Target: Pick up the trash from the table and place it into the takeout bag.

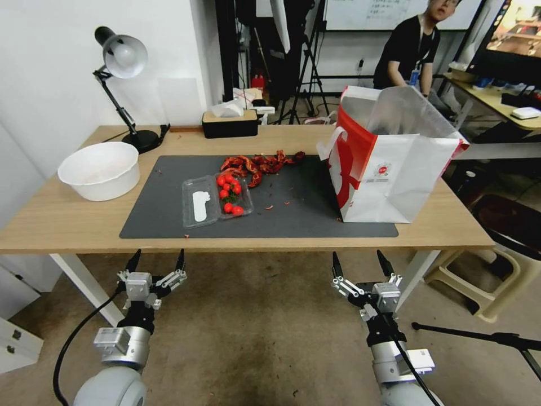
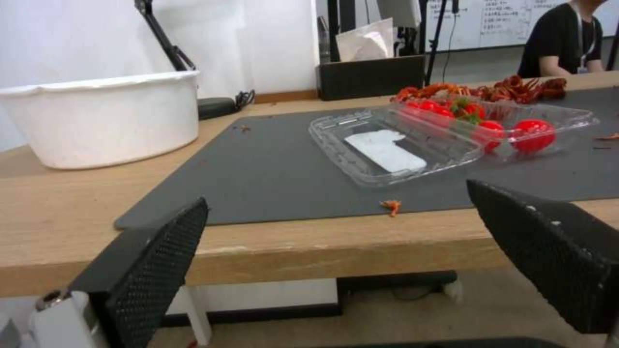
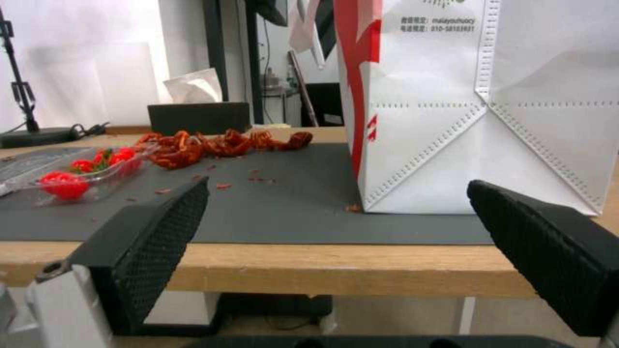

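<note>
Both arms hang below the table's (image 1: 67, 225) near edge, left gripper (image 1: 156, 261) and right gripper (image 1: 362, 263) spread wide, empty. Clear tray (image 1: 217, 200) and red shells (image 1: 259, 163) lie on the mat (image 1: 315, 220) beside the takeout bag (image 1: 394, 169). The left wrist view shows a crumb (image 2: 390, 207) at the mat's edge.

takeout bag (image 3: 451, 121) | small grey print, partly legible: "010-58103931" | red logo unreadable

The head view looks down on the long light-wood tabletop (image 1: 67, 220); both wrist views face it low from its near edge, sharing the dark grey mat (image 2: 271, 169).
</note>
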